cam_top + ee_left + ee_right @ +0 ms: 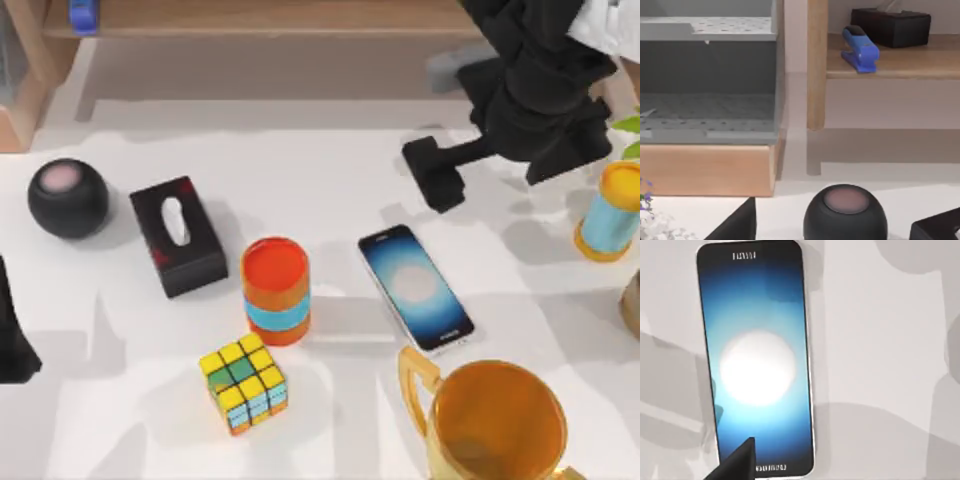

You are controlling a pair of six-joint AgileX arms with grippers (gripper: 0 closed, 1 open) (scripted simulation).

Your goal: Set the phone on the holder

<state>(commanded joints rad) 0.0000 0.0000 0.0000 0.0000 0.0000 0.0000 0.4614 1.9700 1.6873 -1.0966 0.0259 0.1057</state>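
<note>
The phone (415, 288) lies flat and face up on the white table, right of centre, its blue screen pale at the middle. In the right wrist view the phone (756, 360) is close below, with one dark fingertip (740, 460) over its end. My right gripper (435, 172) hangs above the table just behind the phone, apart from it, open and holding nothing. My left gripper (12, 335) is parked at the table's left edge, open, one fingertip (737, 225) showing. The holder is out of view.
Left of the phone stand an orange and blue can (275, 290), a colour cube (243, 385), a black box with red marks (178, 235) and a black round speaker (68, 198). A golden cup (490, 420) is in front, another can (610, 210) at the right.
</note>
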